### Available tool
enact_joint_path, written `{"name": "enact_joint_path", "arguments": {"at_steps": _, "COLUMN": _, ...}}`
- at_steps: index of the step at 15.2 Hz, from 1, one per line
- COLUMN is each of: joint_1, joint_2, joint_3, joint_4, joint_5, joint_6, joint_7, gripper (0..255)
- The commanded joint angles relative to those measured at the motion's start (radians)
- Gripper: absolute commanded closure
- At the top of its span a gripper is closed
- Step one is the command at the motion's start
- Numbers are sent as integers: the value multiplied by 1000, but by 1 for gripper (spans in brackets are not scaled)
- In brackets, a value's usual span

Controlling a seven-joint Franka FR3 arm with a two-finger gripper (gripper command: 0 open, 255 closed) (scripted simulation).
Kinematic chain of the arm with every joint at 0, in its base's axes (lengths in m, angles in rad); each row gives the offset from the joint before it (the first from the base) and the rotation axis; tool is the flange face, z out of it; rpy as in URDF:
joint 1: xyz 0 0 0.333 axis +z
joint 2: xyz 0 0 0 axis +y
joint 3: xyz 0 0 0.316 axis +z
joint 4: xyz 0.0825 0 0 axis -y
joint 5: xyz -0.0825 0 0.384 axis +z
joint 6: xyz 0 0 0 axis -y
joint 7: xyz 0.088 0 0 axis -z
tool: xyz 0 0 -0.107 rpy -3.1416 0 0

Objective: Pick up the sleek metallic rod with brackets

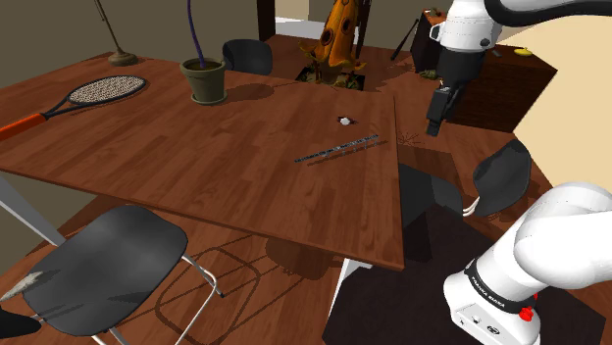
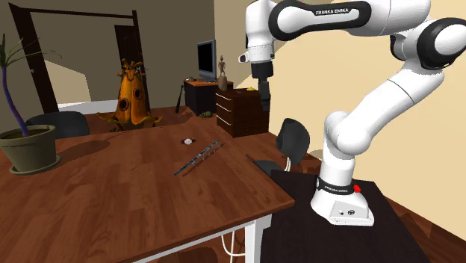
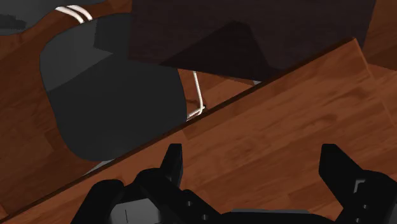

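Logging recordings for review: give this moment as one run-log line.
phase: pre-grasp | end effector: open, empty, raised near table edge | rod: flat on table, untouched

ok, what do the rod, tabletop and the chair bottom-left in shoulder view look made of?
Rod: thin, grey, dark-banded, probably metal, dull finish.
Tabletop: brown wood, plank grain visible, slight sheen.
Chair seat: dark grey, smooth, likely plastic; its legs look like pale metal tubing.

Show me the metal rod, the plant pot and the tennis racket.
rod (image 1: 338, 148), shoulder view, middle of its shaft.
plant pot (image 1: 206, 86), shoulder view, its outer wall.
racket (image 1: 108, 90), shoulder view, its strung head.
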Motion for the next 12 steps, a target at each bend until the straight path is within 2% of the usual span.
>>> {"name": "enact_joint_path", "arguments": {"at_steps": 1, "joint_1": 0, "joint_2": 0, "joint_3": 0, "joint_4": 0, "joint_5": 0, "joint_6": 0, "joint_7": 0, "gripper": 0}}
{"name": "enact_joint_path", "arguments": {"at_steps": 7, "joint_1": 54, "joint_2": 160, "joint_3": -98, "joint_4": -15, "joint_5": -78, "joint_6": 203, "joint_7": -279, "gripper": 0}}
{"name": "enact_joint_path", "arguments": {"at_steps": 12, "joint_1": 102, "joint_2": 325, "joint_3": -163, "joint_4": 16, "joint_5": -108, "joint_6": 364, "joint_7": -502, "gripper": 0}}
